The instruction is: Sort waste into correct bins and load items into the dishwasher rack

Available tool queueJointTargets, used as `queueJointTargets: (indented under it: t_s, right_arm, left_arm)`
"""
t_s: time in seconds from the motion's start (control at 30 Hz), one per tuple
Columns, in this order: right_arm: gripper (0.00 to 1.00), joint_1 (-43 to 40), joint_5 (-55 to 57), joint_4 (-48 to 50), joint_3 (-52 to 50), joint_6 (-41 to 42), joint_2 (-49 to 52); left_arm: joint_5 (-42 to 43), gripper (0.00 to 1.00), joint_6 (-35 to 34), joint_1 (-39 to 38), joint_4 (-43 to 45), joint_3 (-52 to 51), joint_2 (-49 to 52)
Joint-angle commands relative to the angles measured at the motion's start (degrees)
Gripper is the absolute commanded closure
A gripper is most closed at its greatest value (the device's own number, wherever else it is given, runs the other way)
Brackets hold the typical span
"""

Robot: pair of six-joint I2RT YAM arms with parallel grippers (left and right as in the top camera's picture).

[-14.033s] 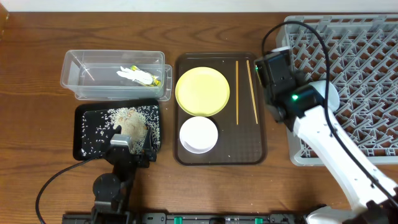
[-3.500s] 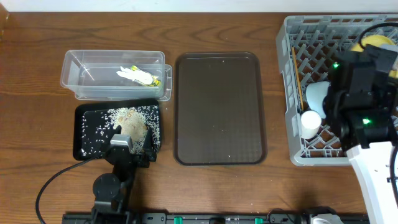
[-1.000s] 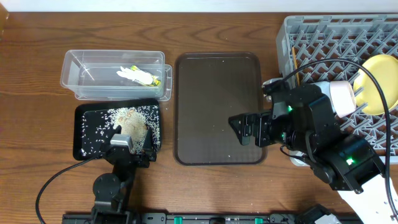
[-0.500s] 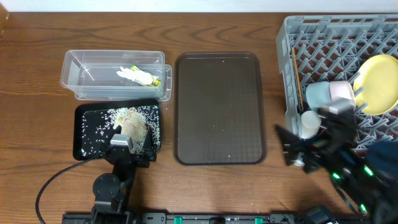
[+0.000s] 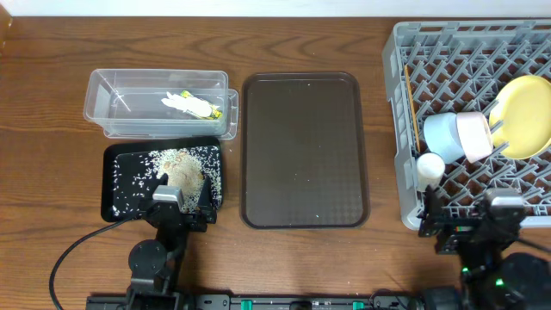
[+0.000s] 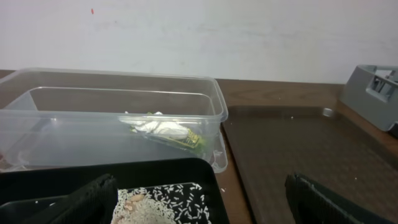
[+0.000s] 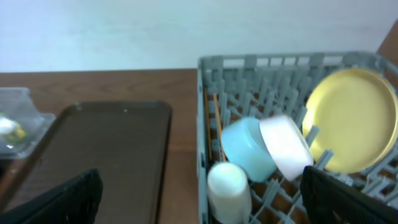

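Note:
The grey dishwasher rack point(image 5: 403, 129) at the right holds an upright yellow plate point(image 5: 525, 116), a light blue bowl point(image 5: 441, 136), a white bowl point(image 5: 475, 136), a white cup point(image 5: 430, 166) and chopsticks point(image 5: 413, 116). My right gripper point(image 5: 472, 220) stands open and empty at the rack's near edge, facing the cup point(image 7: 229, 186) and both bowls point(image 7: 245, 149). The clear tub point(image 5: 103, 112) contains the tissue point(image 6: 158, 126) and the wrapper point(image 6: 183, 139). Rice point(image 5: 176, 168) lies in the black tray point(image 5: 120, 168). My left gripper point(image 5: 182, 200) hangs open over that tray's near edge.
A bare brown serving tray point(image 5: 301, 151) lies between the bins and the rack, with a few stray grains on it. The table's front edge runs just behind both arm bases.
My right arm has pulled back from over the brown tray's right edge to the front of the table by the rack, open and empty. The left arm has not moved.

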Motion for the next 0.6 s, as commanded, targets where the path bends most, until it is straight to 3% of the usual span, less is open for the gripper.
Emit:
queueJointTargets:
  t_s: [0.0,0.17,0.57]
  right_arm:
    - [0.01,-1.57,-2.82,3.08,-8.02,-1.14,-5.20]
    - [0.01,-2.03,-5.66,13.60,-20.65,-1.14,-12.39]
    - [0.01,-2.01,-5.66,39.19,-37.99,-1.14,-12.20]
  left_arm:
    - [0.57,0.12,0.96,0.31,-0.85,-1.51,-0.39]
    - [0.57,0.12,0.96,0.31,-0.85,-1.51,-0.39]
    - [0.57,0.12,0.96,0.31,-0.85,-1.51,-0.39]
